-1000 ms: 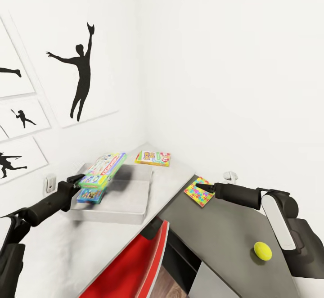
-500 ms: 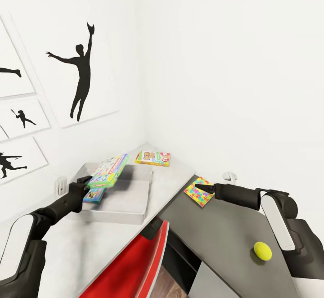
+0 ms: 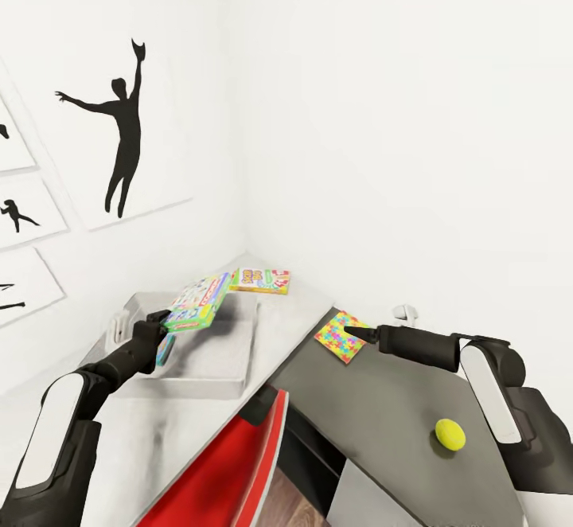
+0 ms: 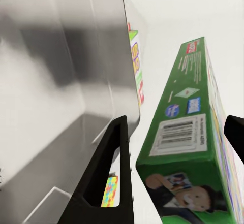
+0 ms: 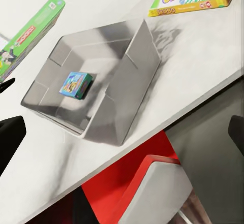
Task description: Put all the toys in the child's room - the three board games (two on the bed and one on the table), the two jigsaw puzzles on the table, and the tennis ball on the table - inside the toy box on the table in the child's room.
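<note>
My left gripper (image 3: 161, 322) is shut on the green board game (image 3: 197, 302), holding it tilted in the air over the light grey toy box (image 3: 208, 384). The game's green edge (image 4: 188, 142) runs between the fingers (image 4: 114, 176). A mostly blue board game (image 5: 76, 84) lies on the floor of the toy box (image 5: 127, 97). The Skip-Bo board game (image 3: 261, 280) lies flat on the table (image 3: 282, 328) beyond the box. My right gripper (image 3: 356, 329) is open in the air, with a jigsaw puzzle (image 3: 338, 339) behind it in the head view. The tennis ball (image 3: 450, 434) rests on the lower dark top.
A red chair (image 3: 231, 463) is tucked under the desk's corner, below the toy box. White walls close the desk on two sides, with black silhouette pictures (image 3: 119, 141) on the left one. A small white fitting (image 3: 404, 314) sits on the far wall near my right arm.
The head view has turned a little, shifting everything left in the picture. My left gripper has carried the green board game further over the toy box. The right arm has stayed put.
</note>
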You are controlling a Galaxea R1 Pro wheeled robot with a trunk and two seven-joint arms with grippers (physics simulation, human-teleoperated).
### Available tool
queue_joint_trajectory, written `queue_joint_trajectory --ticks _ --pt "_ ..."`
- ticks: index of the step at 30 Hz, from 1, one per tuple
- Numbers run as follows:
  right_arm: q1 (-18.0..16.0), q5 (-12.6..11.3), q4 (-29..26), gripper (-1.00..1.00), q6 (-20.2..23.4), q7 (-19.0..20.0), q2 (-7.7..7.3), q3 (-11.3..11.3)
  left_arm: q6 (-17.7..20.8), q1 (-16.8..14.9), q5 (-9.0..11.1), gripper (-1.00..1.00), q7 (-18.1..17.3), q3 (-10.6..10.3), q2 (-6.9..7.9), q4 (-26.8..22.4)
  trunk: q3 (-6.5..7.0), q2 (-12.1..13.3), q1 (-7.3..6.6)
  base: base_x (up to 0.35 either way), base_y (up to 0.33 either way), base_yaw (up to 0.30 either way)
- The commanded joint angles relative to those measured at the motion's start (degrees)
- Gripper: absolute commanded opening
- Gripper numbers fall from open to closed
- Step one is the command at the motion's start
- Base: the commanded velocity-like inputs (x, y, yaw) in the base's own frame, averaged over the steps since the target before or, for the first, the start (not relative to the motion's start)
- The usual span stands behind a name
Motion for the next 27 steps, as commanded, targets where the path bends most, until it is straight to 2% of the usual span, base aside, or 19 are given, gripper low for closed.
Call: queue_joint_trajectory --ticks 1,9,16,27 --pt "-0.07 0.42 -0.01 1.0 0.23 0.49 0.0 -0.07 0.0 -0.06 0.34 -1.0 0.6 -0.07 0.02 -0.08 -0.12 -0.13 0.04 0.0 0.0 -0.062" --pt "-0.07 0.44 0.01 1.0 0.23 0.46 0.02 -0.04 -0.53 -0.13 0.01 -1.0 2.14 -0.53 0.01 -0.08 -0.12 -0.13 0.04 0.0 0.0 -0.035" --pt "-0.07 0.43 0.02 1.0 0.23 0.44 0.02 -0.04 -0.75 -0.31 -2.16 -1.0 3.82 -0.75 -0.2 -0.06 -0.12 -0.13 0.04 0.0 0.0 -0.01" --pt "-0.06 0.43 0.01 1.0 0.23 0.51 -0.02 -0.05 -0.85 -0.34 -3.74 -1.0 4.51 -0.52 -0.17 0.21 -0.12 -0.13 0.04 0.0 0.0 -0.002"
